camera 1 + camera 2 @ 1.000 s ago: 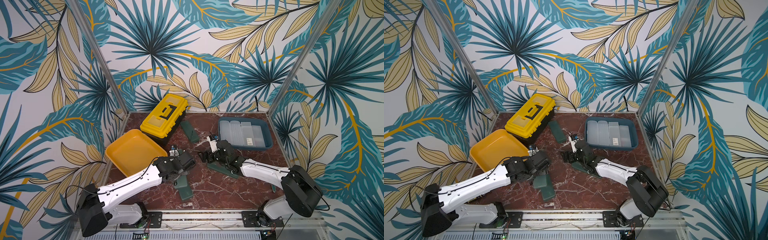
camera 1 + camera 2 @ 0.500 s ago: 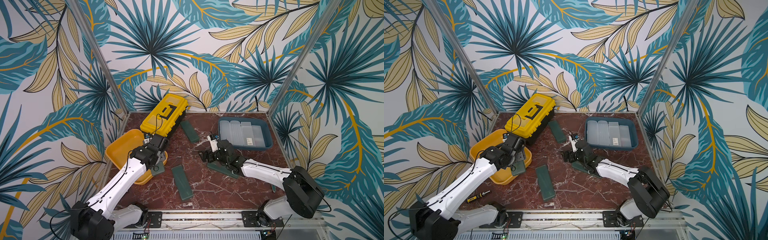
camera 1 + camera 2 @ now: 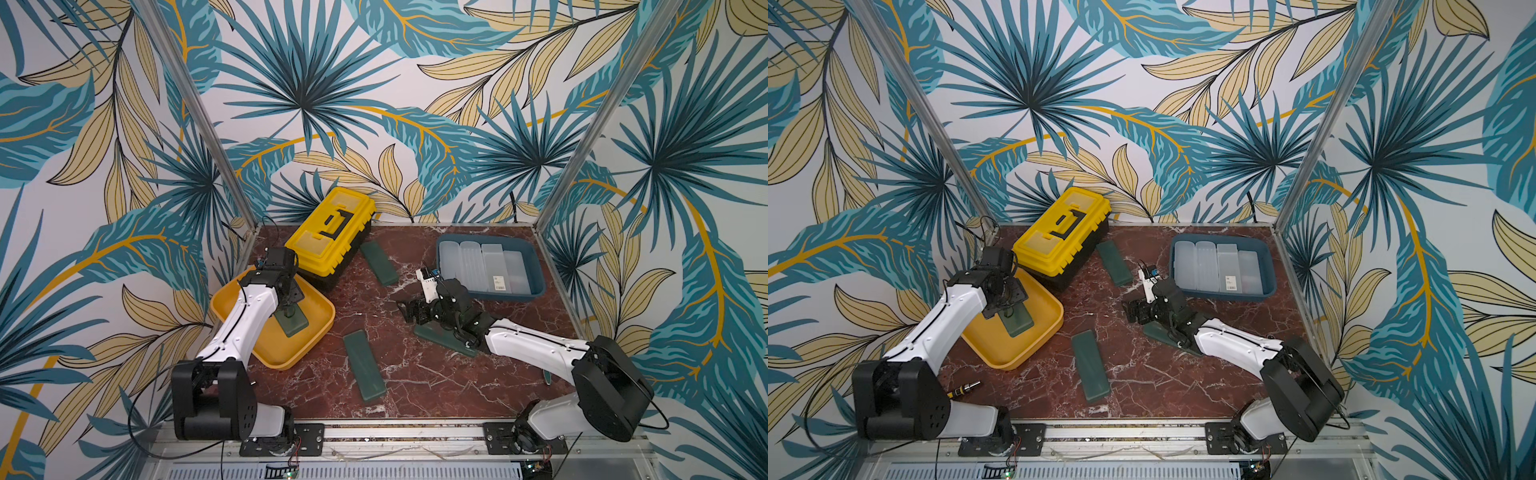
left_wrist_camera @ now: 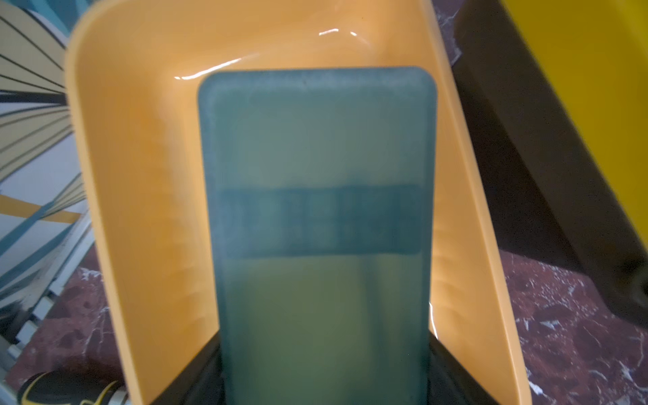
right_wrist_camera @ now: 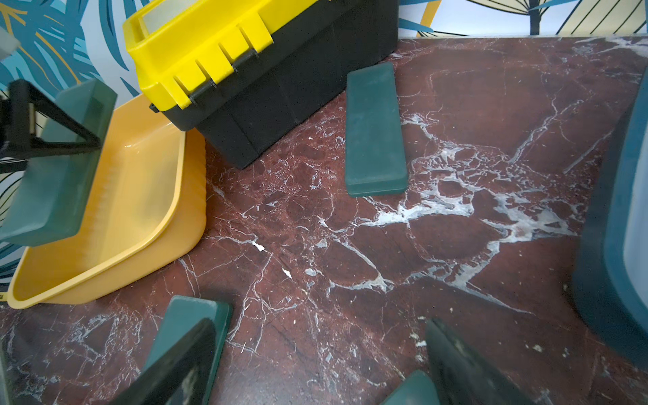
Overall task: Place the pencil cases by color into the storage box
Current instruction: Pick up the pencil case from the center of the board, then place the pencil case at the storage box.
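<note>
Left wrist view: the left gripper (image 4: 322,378) has its black fingers (image 4: 196,378) clamped on a dark green flat oblong plastic pencil case (image 4: 315,210) over the yellow plastic tray (image 4: 140,175); a darker band across the case is too blurred to read. Right wrist view alone shows that case tilted, and the right gripper (image 5: 319,329) with jaws apart and empty, a second green case (image 5: 186,310) just beside one finger. Both top views add a third green case (image 3: 365,365) lying on the red-brown, white-veined marble tabletop (image 3: 436,386), a fourth green case (image 3: 379,264) beside the yellow-and-black toolbox (image 3: 328,232), and frosted translucent white cases (image 3: 469,266) side by side in the blue plastic storage box (image 3: 511,296). One carries a small white label (image 3: 498,283), unreadable. Teal-and-beige leaf wallpaper (image 3: 303,104) covers the walls.
</note>
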Action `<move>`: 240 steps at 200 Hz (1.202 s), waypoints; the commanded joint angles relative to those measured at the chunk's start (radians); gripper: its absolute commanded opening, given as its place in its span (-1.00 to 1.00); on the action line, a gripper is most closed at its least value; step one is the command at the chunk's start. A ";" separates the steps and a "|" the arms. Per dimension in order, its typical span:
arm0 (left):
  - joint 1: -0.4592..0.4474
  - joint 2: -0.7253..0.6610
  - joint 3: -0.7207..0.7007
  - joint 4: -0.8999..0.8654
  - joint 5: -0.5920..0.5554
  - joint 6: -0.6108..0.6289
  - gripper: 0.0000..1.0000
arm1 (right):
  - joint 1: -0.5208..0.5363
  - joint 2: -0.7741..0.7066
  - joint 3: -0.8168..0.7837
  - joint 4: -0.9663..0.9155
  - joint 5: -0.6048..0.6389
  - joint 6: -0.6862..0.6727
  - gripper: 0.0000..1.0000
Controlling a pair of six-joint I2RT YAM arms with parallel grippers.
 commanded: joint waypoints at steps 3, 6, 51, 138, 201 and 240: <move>0.064 0.087 0.101 0.059 0.090 0.013 0.24 | -0.001 -0.031 -0.019 0.001 0.011 -0.013 0.87; 0.071 0.101 0.108 0.059 0.093 0.013 0.24 | -0.001 -0.031 -0.019 0.001 0.013 -0.013 0.86; 0.124 0.250 0.184 0.089 0.150 0.010 0.24 | -0.001 -0.019 -0.015 0.002 0.010 -0.015 0.87; 0.145 0.416 0.243 0.181 0.147 -0.044 0.28 | -0.001 -0.010 -0.004 -0.010 0.015 -0.018 0.87; 0.154 0.462 0.271 0.198 0.132 -0.056 0.31 | -0.001 0.020 0.027 -0.014 -0.014 -0.009 0.87; 0.157 0.512 0.299 0.201 0.137 -0.055 0.32 | -0.001 0.014 0.030 -0.023 -0.009 -0.012 0.87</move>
